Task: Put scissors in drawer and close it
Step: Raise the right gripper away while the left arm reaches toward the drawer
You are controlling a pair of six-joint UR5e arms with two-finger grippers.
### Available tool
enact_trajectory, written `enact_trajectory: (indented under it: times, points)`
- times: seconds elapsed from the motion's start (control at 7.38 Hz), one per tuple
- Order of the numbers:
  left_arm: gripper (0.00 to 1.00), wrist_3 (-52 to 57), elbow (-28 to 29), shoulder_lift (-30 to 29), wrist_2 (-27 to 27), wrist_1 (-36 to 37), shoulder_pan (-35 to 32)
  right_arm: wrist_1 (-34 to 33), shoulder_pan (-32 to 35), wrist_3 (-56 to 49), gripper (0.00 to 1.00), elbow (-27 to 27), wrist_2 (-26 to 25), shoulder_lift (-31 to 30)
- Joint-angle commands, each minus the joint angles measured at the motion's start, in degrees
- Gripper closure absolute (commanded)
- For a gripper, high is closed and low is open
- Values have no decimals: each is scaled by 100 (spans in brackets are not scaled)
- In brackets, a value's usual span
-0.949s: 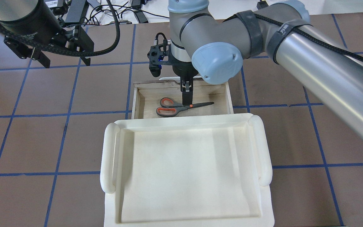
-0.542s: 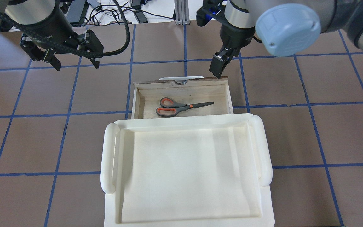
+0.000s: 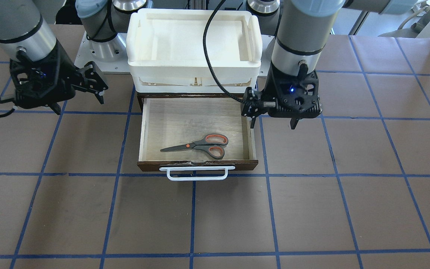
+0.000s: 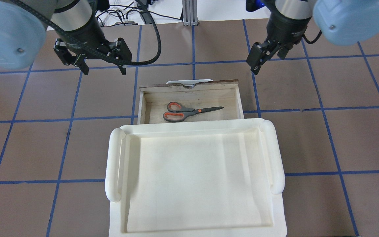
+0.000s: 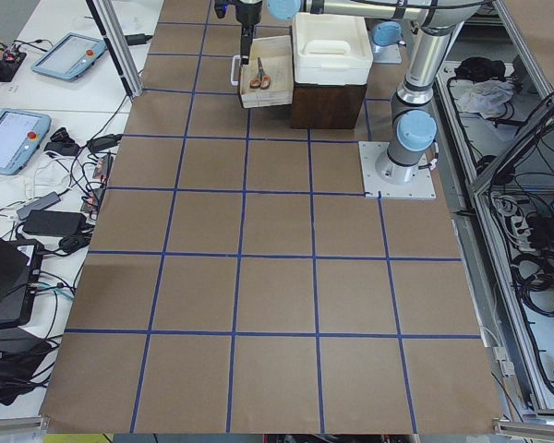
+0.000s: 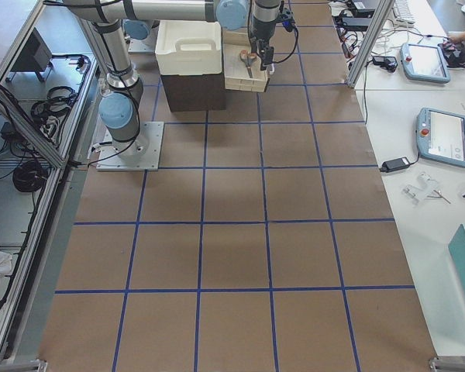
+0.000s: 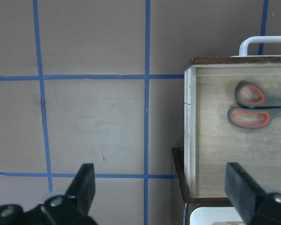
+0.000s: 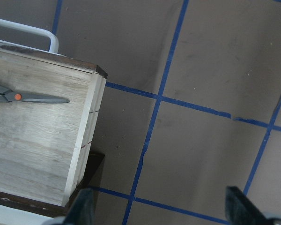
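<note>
The scissors (image 3: 200, 145) lie flat in the open drawer (image 3: 185, 119), near its dark front with the white bar handle (image 3: 196, 173). They also show from overhead (image 4: 189, 112) on the drawer's pale floor (image 4: 222, 98), and in the left wrist view (image 7: 250, 108). Only their blade shows in the right wrist view (image 8: 37, 98). My left gripper (image 4: 104, 69) is open and empty, above the table off the drawer's left front corner. My right gripper (image 4: 255, 64) is open and empty, above the table off the right front corner.
A white plastic tray (image 4: 113, 164) sits on top of the dark cabinet that holds the drawer. Brown table with blue grid lines surrounds it. Cables and devices lie beyond the far table edge (image 4: 127, 16).
My right gripper has risen from above the drawer and moved forward and right, leaving the scissors lying inside. My left gripper has moved right, closer to the drawer.
</note>
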Motion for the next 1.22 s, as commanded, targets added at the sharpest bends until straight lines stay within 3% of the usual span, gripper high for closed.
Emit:
enact_trajectory:
  times: [0.0,0.27,0.41,0.68,1.08]
  points:
    - [0,-915,57,-734,38,996,-599,109,-147,330,0,57,8,-170]
    - [0,-1357,206,-1280,3,1613,-741,83,-121,408,0,127,-236,-215]
    - [1,-1585,520,-1587,-23,1571,-759,92,-94,905,0,162,-499,-302]
    - [5,-1657,1206,-2316,-15,1501,-951,39,-77,1103,0,224,-432,-469]
    - [0,-1579,1411,-2854,11,1483,-1014,13,-50,1068,0,207,-440,-592]
